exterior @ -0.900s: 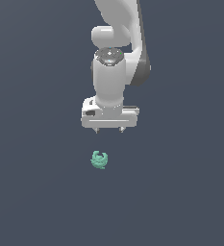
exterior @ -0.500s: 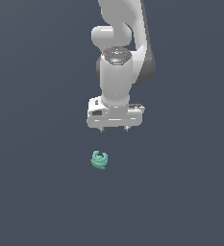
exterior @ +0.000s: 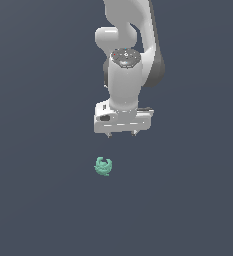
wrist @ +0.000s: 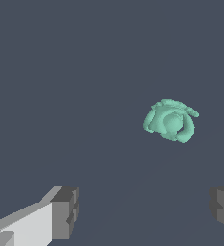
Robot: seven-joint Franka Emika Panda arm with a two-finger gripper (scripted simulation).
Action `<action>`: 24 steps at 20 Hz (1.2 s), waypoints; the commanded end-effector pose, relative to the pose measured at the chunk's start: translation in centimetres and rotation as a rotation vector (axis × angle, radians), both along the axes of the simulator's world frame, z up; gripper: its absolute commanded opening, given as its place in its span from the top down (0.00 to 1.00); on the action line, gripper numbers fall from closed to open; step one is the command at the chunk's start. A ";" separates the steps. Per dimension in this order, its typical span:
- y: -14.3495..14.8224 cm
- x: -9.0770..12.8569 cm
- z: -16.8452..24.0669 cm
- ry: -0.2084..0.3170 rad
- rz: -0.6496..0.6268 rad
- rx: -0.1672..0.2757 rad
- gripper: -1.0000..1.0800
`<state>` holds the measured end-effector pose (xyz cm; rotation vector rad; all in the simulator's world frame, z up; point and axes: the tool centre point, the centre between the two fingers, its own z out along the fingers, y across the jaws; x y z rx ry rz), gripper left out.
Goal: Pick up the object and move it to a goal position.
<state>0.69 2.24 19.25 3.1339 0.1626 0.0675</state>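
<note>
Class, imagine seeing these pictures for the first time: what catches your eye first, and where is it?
The white robot arm dominates the upper middle of the exterior view, its gripper pointing down with jaws open. Below it, slightly toward the exterior view's left, a small teal-green knobbly clump lies apart from the jaws on the plain dark floor.

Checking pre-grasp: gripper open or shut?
Open. The gripper has its fingers spread wide with only bare floor between them; the teal clump lies apart, ungrasped.
</note>
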 end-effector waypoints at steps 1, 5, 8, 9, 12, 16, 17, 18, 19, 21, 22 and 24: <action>-0.1 0.1 -0.1 0.001 0.016 -0.001 0.04; -0.3 0.4 -0.4 0.003 0.059 -0.005 0.04; -0.6 0.7 -0.8 0.005 0.104 -0.008 0.04; -0.7 0.8 -0.9 0.006 0.122 -0.010 0.04; -1.0 1.3 -1.3 0.009 0.181 -0.014 0.04; -1.6 1.9 -2.1 0.014 0.277 -0.019 0.04; -1.8 2.1 -2.3 0.015 0.302 -0.021 0.04; -1.9 2.2 -2.5 0.016 0.328 -0.022 0.04; -2.1 2.4 -2.7 0.018 0.353 -0.023 0.04; -2.4 2.7 -3.1 0.020 0.403 -0.025 0.04; -2.6 2.9 -3.3 0.021 0.428 -0.026 0.04; -2.9 3.2 -3.7 0.024 0.478 -0.027 0.04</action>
